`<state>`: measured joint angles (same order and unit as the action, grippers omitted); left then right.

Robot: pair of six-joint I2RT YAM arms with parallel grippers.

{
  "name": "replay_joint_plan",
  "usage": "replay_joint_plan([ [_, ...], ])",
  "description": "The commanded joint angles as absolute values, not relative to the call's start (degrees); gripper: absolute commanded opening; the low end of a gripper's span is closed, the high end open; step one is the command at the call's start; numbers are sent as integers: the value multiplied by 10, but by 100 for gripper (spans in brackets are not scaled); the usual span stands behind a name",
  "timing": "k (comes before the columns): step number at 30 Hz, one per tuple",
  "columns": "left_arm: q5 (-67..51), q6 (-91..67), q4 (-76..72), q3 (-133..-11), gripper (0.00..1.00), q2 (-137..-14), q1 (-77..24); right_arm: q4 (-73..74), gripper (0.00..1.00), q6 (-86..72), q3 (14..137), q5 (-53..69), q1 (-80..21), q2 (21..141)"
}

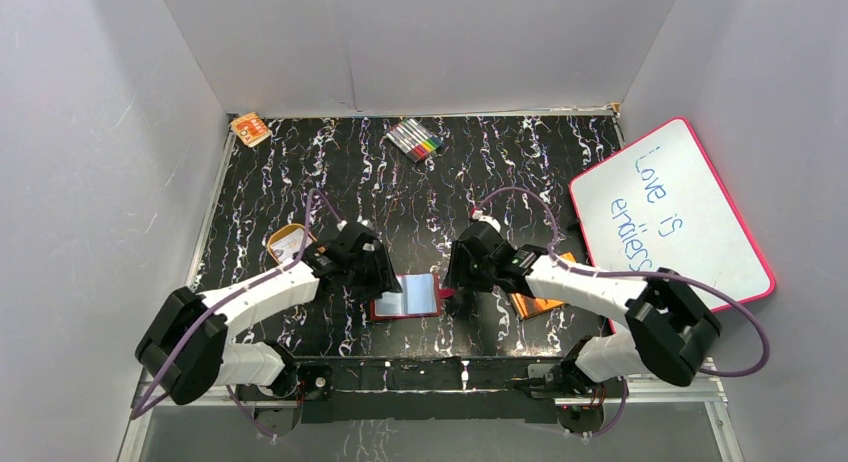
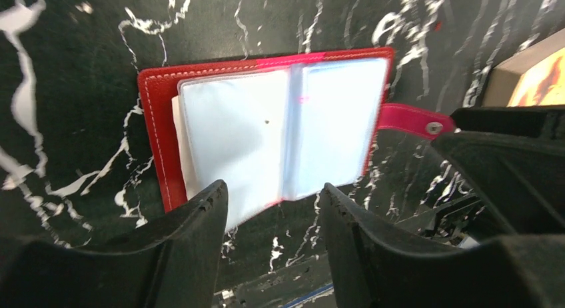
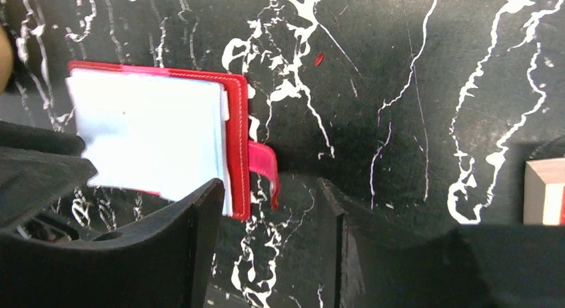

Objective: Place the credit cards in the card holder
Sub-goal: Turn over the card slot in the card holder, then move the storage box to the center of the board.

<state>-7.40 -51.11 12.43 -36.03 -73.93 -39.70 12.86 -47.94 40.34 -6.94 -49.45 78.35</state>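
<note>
Left gripper (image 2: 273,191): black fingers spread, holding nothing; it hangs low over the near edge of the open wallet.
Right gripper (image 3: 268,185): also spread and empty, low over the black white-veined bench (image 1: 330,172).
Card holder: the small red folding card holder (image 1: 405,297) lies opened flat between the two grippers. Its glossy pale-blue clear sleeves (image 2: 240,135) face up just ahead of the left fingertips.
Snap tab: the pink-red snap tab (image 3: 263,165) sticks out toward the right gripper, just ahead of the gap between its fingers.
Credit cards: neither gripper carries one. A pale rectangle (image 1: 292,246) in the orange oval tray (image 1: 272,244), near the left gripper on its outer side, is probably the credit cards, though it is too small to be sure. A white edge peeks from the sleeves' left side, and I cannot tell whether it is a card.
Orange-brown book (image 1: 545,304): partly under the right arm, on that gripper's outer side and apart from the wallet.
Why so placed: flanking the wallet likely lets one gripper pin the cover or tab while the other works a sleeve.
Step in hand: my judgement is leaving the opened holder, with cards yet to be fetched.
Risk: the slick sleeves may flop shut or slide.
</note>
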Motion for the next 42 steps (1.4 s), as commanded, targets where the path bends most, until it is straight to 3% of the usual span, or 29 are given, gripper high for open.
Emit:
replay_joint_plan([
  [1,22,-499,247,-442,54,-667,-396,156,65,-467,425,-83,-491,725],
  [8,237,-559,447,-523,75,-578,-383,209,69,-431,456,-85,-491,678],
  [13,279,-584,515,-511,81,-545,-315,212,69,-411,456,-73,-491,651],
  [21,245,-597,506,-459,75,-556,-180,225,69,-378,463,-66,-491,627],
  [32,252,-618,444,-428,67,-655,-105,206,69,-386,432,-46,-491,565],
  [42,213,-605,374,-419,48,-711,-83,230,68,-372,457,-69,-491,539],
])
